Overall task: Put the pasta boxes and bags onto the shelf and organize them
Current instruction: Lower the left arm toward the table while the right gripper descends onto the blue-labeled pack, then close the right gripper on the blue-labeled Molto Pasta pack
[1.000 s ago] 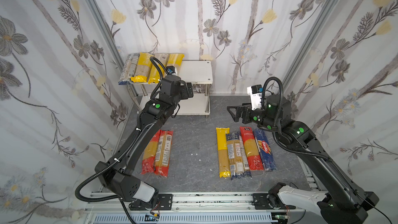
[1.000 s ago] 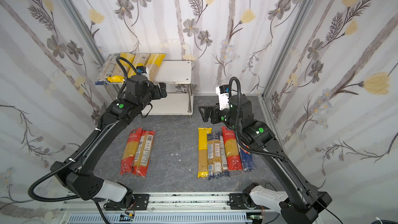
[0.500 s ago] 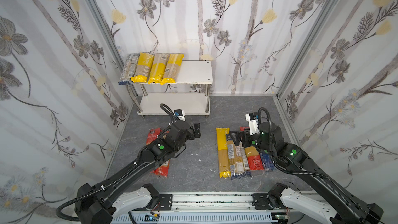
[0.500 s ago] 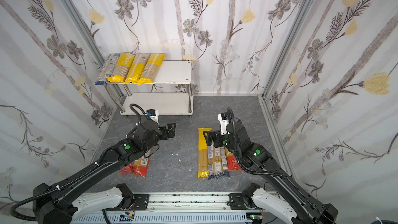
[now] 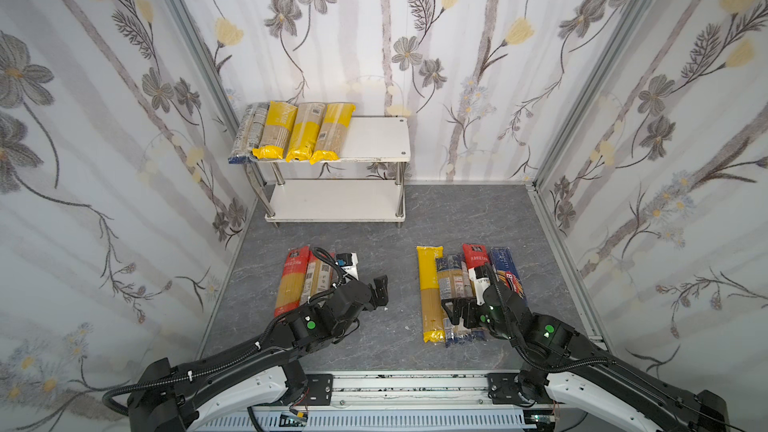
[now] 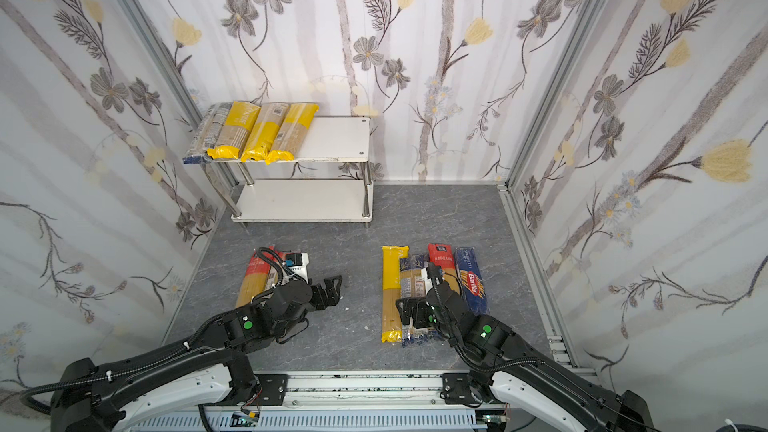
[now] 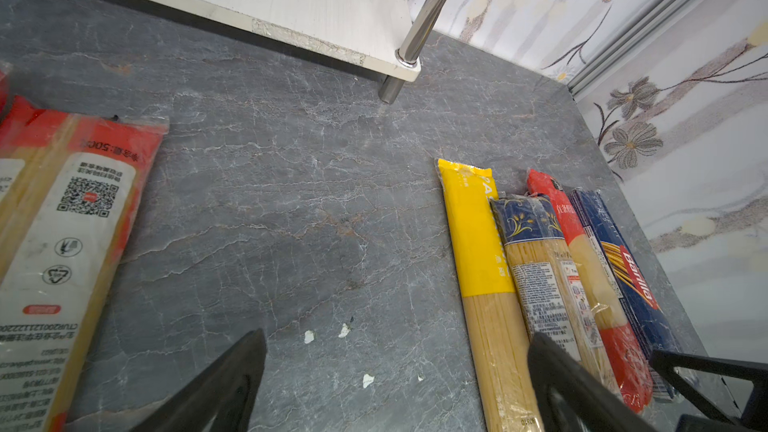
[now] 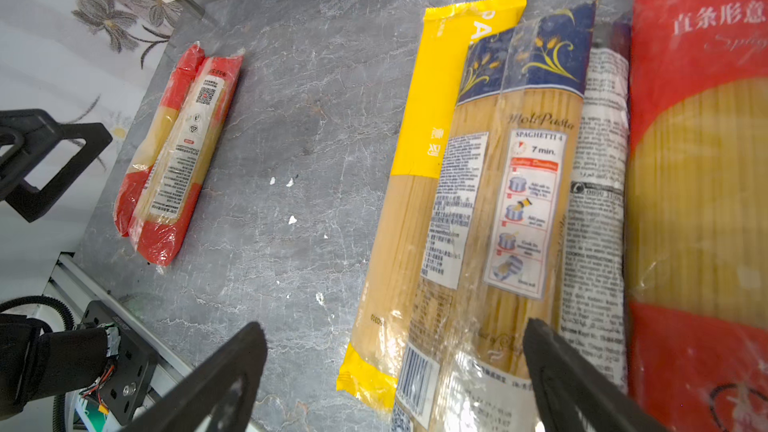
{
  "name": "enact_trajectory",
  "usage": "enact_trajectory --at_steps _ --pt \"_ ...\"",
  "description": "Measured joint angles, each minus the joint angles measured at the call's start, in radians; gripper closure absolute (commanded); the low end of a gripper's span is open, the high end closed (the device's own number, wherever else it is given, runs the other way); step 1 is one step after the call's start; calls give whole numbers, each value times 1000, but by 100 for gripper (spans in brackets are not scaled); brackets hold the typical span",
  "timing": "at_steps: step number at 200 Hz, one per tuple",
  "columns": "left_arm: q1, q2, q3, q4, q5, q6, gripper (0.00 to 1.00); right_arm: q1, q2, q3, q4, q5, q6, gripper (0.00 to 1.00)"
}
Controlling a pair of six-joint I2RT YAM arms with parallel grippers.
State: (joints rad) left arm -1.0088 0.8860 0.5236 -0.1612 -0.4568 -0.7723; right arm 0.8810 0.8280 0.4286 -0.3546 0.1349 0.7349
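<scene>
Four long spaghetti packs crowd the white chrome-post shelf's top-left edge; its right end is free. Left gripper gapes over bare grey tabletop; right gripper gapes above four more packs.

The Barilla pack is dark blue, the floor veined grey.

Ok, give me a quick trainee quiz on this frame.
1. True or false: the lower shelf board holds a spaghetti pack.
2. How many spaghetti packs lie on the top shelf board? A two, B four, C six.
3. Fill in: the neighbouring pack beside the Barilla pack has ___ ends.
Key: 1 false; 2 B; 3 red.
</scene>
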Motion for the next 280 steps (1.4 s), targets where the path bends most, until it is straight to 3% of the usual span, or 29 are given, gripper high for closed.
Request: enact_trajectory --at_steps 78,156,224,280 --pt "-30 52 -94 58 -23 -50 0 87 -2 -102 7 82 137 5" --pt "-33 101 -100 113 -30 -47 0 96 90 -114 45 118 165 5" --pt "-33 158 -111 153 -40 -42 0 101 195 -97 88 143 161 16" --pt "-33 117 -151 170 -56 -35 0 139 274 -60 82 169 169 20"
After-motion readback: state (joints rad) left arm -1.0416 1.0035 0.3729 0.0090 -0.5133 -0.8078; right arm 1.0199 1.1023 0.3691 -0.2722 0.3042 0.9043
